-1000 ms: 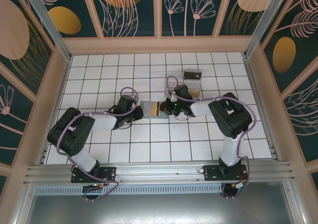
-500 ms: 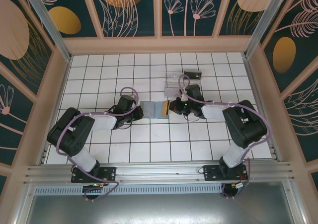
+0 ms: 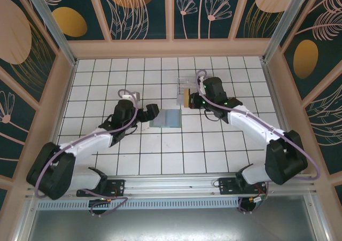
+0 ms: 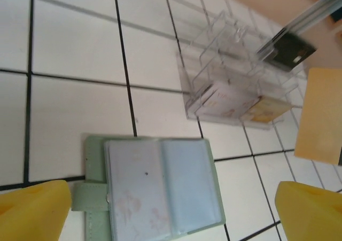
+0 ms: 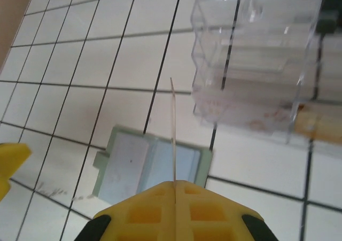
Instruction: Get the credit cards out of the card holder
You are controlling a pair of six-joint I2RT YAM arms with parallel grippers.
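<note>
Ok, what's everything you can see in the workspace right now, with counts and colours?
card holder: one, grey-green, lying open on the tiles, clear sleeves up
tray: one, clear plastic with dividers, beyond the card holder
cards in the tray: at least two, one pale, one orange-tan
tan card: one, pinched in the right hand, off the tiles near the tray
black box: one, small, behind the tray
table: one, white tiles with dark lines
left hand: open, yellow fingers, by the card holder's left side
right hand: shut on the tan card
</note>
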